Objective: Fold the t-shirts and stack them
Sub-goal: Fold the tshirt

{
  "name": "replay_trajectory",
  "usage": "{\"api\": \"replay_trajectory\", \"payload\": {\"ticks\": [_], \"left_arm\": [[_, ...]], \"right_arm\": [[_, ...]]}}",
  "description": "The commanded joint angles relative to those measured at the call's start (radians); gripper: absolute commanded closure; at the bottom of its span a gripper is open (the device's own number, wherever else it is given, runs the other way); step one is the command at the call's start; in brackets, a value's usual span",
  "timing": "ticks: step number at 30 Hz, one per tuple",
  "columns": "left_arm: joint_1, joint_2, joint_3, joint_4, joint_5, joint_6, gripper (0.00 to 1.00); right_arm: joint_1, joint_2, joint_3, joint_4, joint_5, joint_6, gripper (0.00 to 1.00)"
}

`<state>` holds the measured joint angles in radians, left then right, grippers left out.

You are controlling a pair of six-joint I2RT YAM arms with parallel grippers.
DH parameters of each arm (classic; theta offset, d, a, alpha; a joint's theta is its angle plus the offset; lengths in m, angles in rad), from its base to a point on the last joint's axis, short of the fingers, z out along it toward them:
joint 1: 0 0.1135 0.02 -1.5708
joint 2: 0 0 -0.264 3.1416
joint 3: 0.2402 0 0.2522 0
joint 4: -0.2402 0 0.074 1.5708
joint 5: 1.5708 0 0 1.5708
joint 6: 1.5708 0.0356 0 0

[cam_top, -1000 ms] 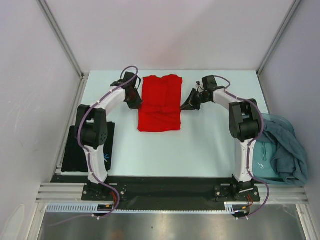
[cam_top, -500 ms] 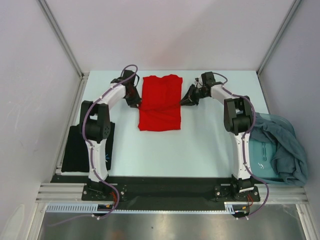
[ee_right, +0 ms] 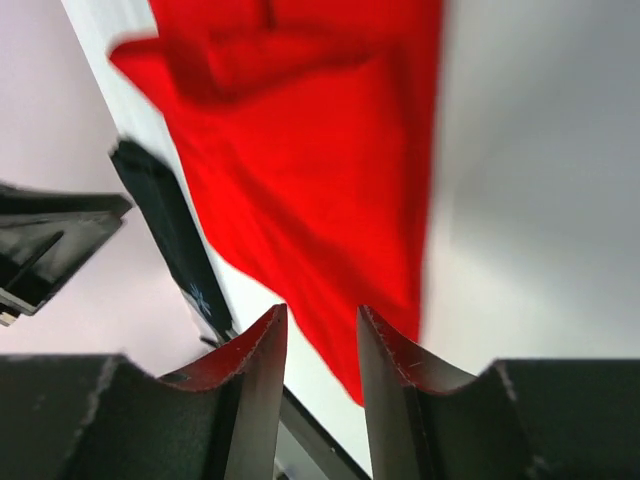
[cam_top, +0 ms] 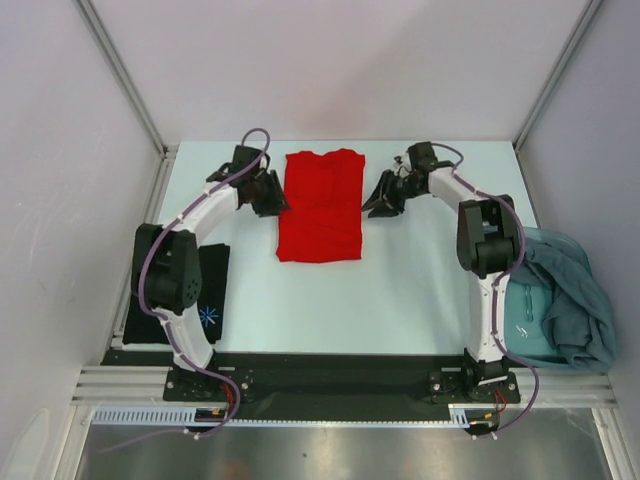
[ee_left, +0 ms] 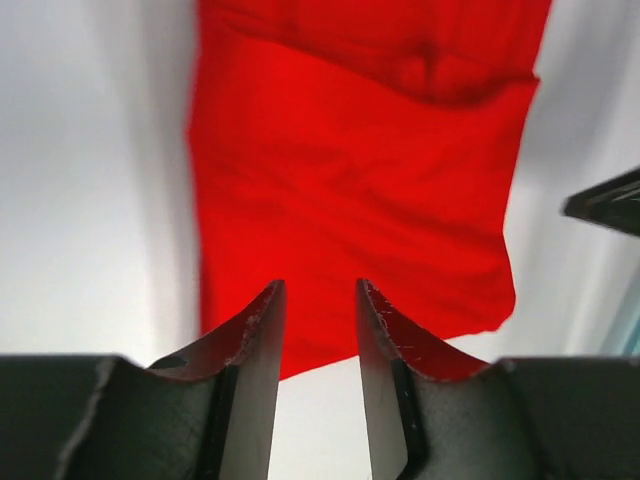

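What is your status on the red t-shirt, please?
Left gripper open, empty, just left of red t-shirt. Right gripper open, empty, just right of it. Shirt lies flat, sides folded in. Nothing in the way.

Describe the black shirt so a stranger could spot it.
On the pale table, go to the near left corner beside the base of the left arm. The black shirt lies flat there, partly hidden by that arm. Unlike the red shirt mid-table and grey-teal heap right, it carries a small blue-white starburst.
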<state>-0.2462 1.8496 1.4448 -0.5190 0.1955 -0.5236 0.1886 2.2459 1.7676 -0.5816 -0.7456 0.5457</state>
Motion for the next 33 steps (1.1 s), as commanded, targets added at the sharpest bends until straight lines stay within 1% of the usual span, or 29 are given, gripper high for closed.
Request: {"api": "replay_trajectory", "payload": {"ticks": [1,4,6,9,11,14,15,18,20,22,23,25,27,28,31,33], "left_arm": [[-0.047,0.025,-0.073,0.117,0.166,-0.033,0.61],[-0.048,0.056,-0.090,0.143,0.196,-0.047,0.60],[-0.048,0.051,-0.101,0.146,0.199,-0.036,0.59],[-0.047,0.045,-0.126,0.152,0.220,0.000,0.54],[-0.042,0.065,-0.133,0.143,0.245,0.023,0.55],[-0.027,0.097,-0.167,0.123,0.231,0.031,0.60],[-0.025,0.097,-0.181,0.123,0.223,0.031,0.60],[-0.022,0.088,-0.242,0.111,0.156,0.082,0.60],[-0.021,0.085,-0.288,0.080,0.147,0.103,0.61],[-0.021,0.044,-0.345,0.077,0.139,0.119,0.63],[-0.021,-0.028,-0.360,0.082,0.139,0.123,0.63],[-0.019,-0.099,-0.382,0.080,0.143,0.128,0.61],[-0.019,-0.176,-0.379,0.079,0.150,0.119,0.60],[-0.018,-0.190,-0.364,0.079,0.157,0.116,0.59],[-0.008,-0.185,-0.342,0.100,0.177,0.077,0.59],[0.007,-0.146,-0.340,0.125,0.221,0.030,0.59]], "right_arm": [[0.090,-0.057,-0.046,0.060,0.018,-0.006,0.61],[0.115,-0.088,-0.109,0.136,0.006,0.026,0.61],[0.133,-0.085,-0.140,0.164,-0.049,0.031,0.60],[0.138,-0.082,-0.174,0.172,-0.118,-0.006,0.58],[0.135,-0.065,-0.187,0.140,-0.135,-0.051,0.61],[0.118,-0.063,-0.284,0.189,-0.138,-0.061,0.67],[0.098,-0.060,-0.307,0.198,-0.144,-0.062,0.74],[0.075,-0.084,-0.416,0.213,-0.143,-0.087,0.76],[0.069,-0.117,-0.485,0.200,-0.141,-0.107,0.76],[0.055,-0.156,-0.514,0.183,-0.141,-0.121,0.77],[0.054,-0.211,-0.529,0.178,-0.138,-0.121,0.77],[0.054,-0.265,-0.514,0.158,-0.129,-0.118,0.76],[0.055,-0.299,-0.476,0.143,-0.135,-0.101,0.75],[0.061,-0.298,-0.462,0.143,-0.136,-0.080,0.75],[0.086,-0.252,-0.395,0.151,-0.153,-0.059,0.75],[0.113,-0.212,-0.344,0.152,-0.146,-0.044,0.75]]}}
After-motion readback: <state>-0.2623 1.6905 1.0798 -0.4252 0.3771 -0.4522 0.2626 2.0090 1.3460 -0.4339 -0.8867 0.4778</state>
